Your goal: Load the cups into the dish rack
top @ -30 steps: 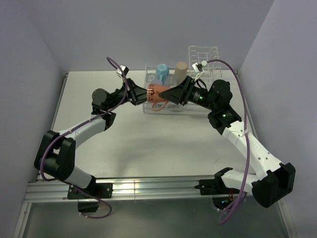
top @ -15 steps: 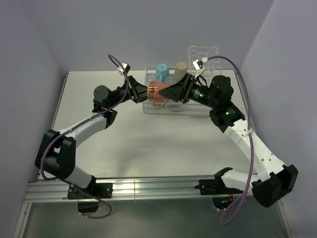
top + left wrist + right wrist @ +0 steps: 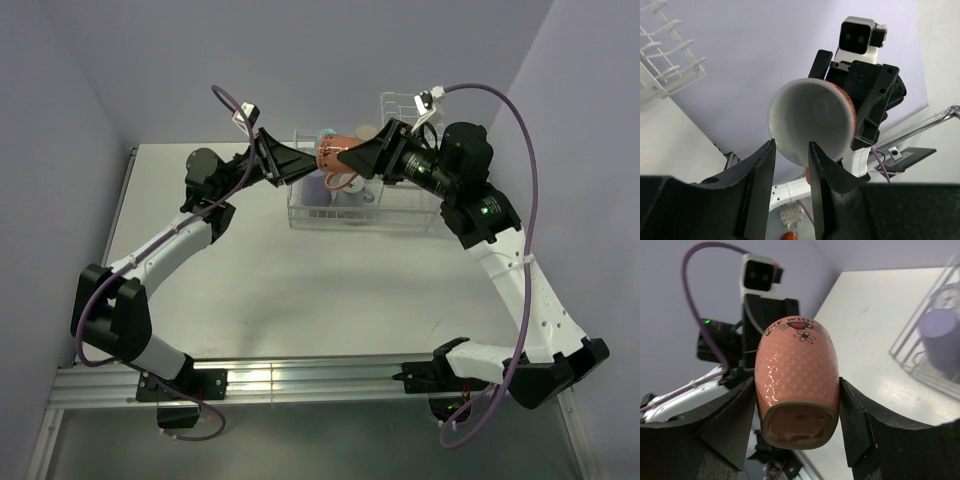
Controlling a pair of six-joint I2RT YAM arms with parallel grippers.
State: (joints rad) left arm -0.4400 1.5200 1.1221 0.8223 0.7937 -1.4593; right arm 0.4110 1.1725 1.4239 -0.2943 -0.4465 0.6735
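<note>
So, the right hand (image 3: 350,160) is clamped on the orange mug (image 3: 796,370), sideways in the air above the dish rack (image 3: 390,222) at the bench's far edge. The left hand (image 3: 790,152) is narrowly parted near its mouth, gripping nothing. Next I'd lower it into a free spot, dodging the purple cup (image 3: 940,335).

Pale grey table (image 3: 300,290), lilac walls (image 3: 300,60), silver rail (image 3: 300,376) along near edge

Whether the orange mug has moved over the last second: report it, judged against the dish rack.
Yes. The orange mug, held by the right gripper, has gone from the near left part of the dish rack toward its far edge.
</note>
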